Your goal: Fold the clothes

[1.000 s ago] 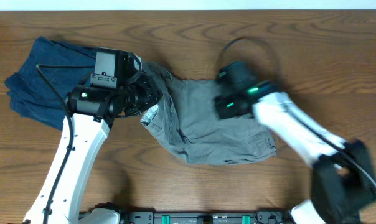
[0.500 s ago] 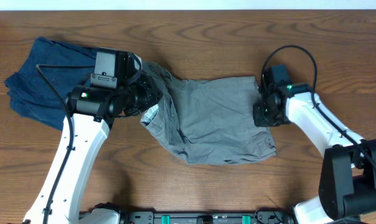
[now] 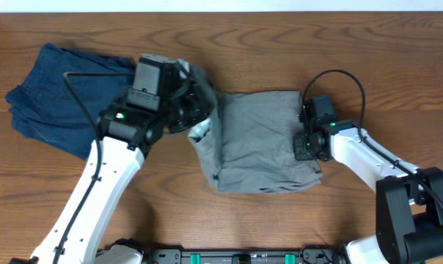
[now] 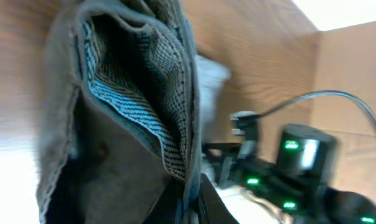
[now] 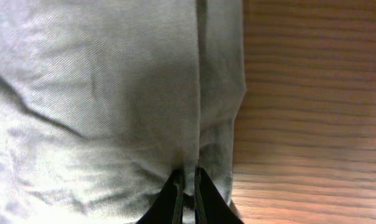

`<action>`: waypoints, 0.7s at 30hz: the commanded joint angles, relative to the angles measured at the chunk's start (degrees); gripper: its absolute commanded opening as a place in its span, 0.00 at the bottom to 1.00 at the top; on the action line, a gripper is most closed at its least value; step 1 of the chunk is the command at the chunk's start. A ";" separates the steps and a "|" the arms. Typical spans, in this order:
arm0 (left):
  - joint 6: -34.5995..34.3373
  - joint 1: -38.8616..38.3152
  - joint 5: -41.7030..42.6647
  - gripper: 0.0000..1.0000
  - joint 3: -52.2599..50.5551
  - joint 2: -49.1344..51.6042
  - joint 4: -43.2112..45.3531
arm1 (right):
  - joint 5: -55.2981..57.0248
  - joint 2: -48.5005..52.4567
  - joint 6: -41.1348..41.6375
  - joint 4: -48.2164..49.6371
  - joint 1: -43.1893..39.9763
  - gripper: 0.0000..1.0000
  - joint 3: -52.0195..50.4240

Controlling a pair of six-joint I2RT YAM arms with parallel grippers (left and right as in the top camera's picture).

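Shorts (image 3: pixel 258 143), grey and wrinkled, on wooden surface (image 3: pixel 280 44); left end bunched and clamped tight in left pincer (image 4: pixel 191 196); right edge nipped in closed right pincer (image 5: pixel 188 183).

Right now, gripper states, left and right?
Left gripper: shut on the shorts, at the waistband end.
Right gripper: shut on the shorts, pinching the edge nearest the bare table.
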 commanded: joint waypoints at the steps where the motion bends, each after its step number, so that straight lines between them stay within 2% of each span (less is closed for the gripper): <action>1: -4.85 -3.98 0.81 0.06 1.70 0.59 3.91 | -4.13 2.43 2.93 -0.02 3.69 0.08 -2.78; 10: -6.25 -13.11 -3.69 0.06 1.70 7.85 7.41 | -4.15 2.43 4.59 0.74 8.44 0.08 -2.78; 21: -8.48 -16.31 -3.69 0.06 1.70 11.72 11.87 | -4.15 2.43 4.85 0.76 8.76 0.08 -2.78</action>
